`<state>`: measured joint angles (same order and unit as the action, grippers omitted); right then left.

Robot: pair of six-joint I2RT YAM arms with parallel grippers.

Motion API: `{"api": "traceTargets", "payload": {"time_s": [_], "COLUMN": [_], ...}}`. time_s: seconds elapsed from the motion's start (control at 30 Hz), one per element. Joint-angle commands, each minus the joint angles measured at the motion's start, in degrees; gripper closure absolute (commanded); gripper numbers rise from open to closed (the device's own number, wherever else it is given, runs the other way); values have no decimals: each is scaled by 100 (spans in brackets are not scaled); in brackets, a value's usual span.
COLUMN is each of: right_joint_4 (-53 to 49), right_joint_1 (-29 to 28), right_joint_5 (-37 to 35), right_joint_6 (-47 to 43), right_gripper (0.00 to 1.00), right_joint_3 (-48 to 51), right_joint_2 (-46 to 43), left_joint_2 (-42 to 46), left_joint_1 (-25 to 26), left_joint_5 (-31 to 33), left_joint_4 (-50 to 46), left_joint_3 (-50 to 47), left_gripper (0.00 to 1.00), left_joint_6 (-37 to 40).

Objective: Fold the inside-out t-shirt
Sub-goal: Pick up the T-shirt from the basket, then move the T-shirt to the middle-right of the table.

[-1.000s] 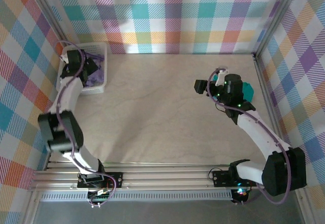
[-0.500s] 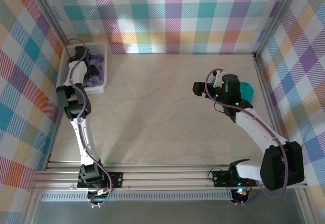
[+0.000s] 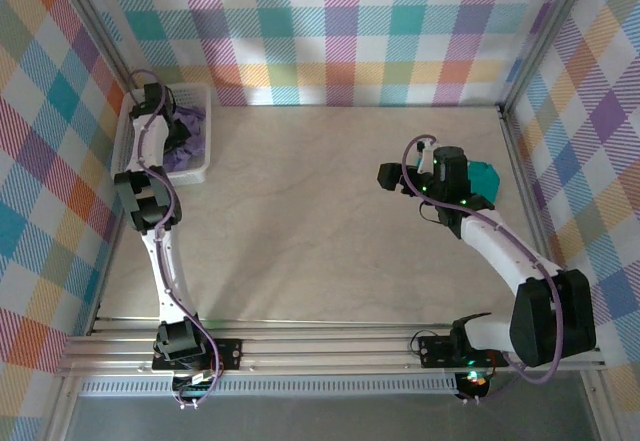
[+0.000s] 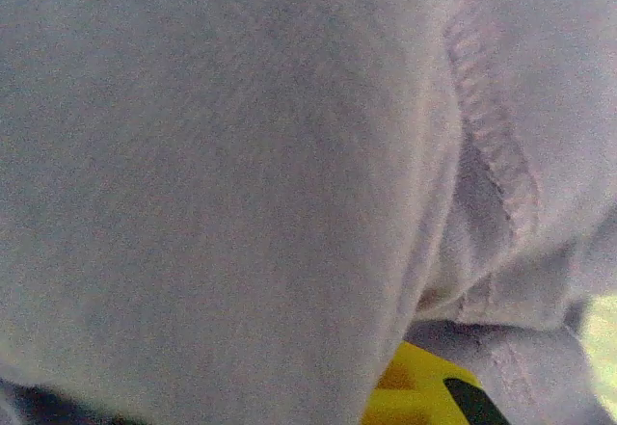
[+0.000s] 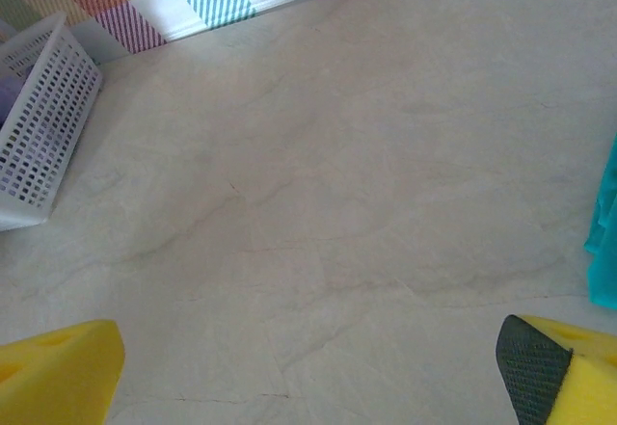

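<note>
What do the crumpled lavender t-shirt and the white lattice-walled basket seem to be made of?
The lavender t-shirt looks like soft knit cloth, probably cotton, matte: fuzzy surface, stitched seam, loose folds. The white basket looks like moulded plastic, smooth: stiff walls pierced by a regular grid of holes.

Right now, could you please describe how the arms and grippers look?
The left arm and right arm have white links, black joints and looping purple cables. Small green lights glow on the right one. The fingers are yellow blocks, one with a black textured pad.
</note>
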<state>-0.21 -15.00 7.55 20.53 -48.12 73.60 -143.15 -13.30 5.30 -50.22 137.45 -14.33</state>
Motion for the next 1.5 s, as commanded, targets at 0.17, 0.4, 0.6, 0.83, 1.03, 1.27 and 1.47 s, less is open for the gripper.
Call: {"api": "traceTargets", "payload": {"time_s": [0.17, 0.4, 0.6, 0.83, 1.03, 1.27, 1.47], "right_joint_4": [-603, -1306, -1597, -2739, -3428, -4140, -4604], "right_joint_1": [-7, 76, 222, 555, 979, 1373, 1492], "right_joint_5": [-789, -926, 75, 368, -38, -769, -1605], "right_joint_6": [-395, -544, -278, -192, -208, -746, -1328], "right_gripper": [0, 0, 9, 15, 15, 16, 17], "right_joint_3": [-250, -1292, -2617, -4017, -4221, -4702, -5346], "right_joint_2": [-586, 890, 2912, 4487, 4759, 4992, 5210], "left_joint_2": [4633, 6809, 7366, 7328, 7177, 6940, 6560], "left_joint_1": [347, 1293, 2346, 3440, 4062, 4243, 4389], "left_joint_5": [-185, -810, -1127, -1793, -1692, -1596, -1558], "left_joint_4": [1966, 2630, 2823, 3173, 3296, 3235, 2847], "left_joint_3": [-2261, -3514, -4472, -5010, -5321, -5416, -5288], "left_gripper": [100, 100, 100, 100, 100, 100, 100], "left_joint_6": [-339, -674, -994, -1286, -1300, -1232, -1186]}}
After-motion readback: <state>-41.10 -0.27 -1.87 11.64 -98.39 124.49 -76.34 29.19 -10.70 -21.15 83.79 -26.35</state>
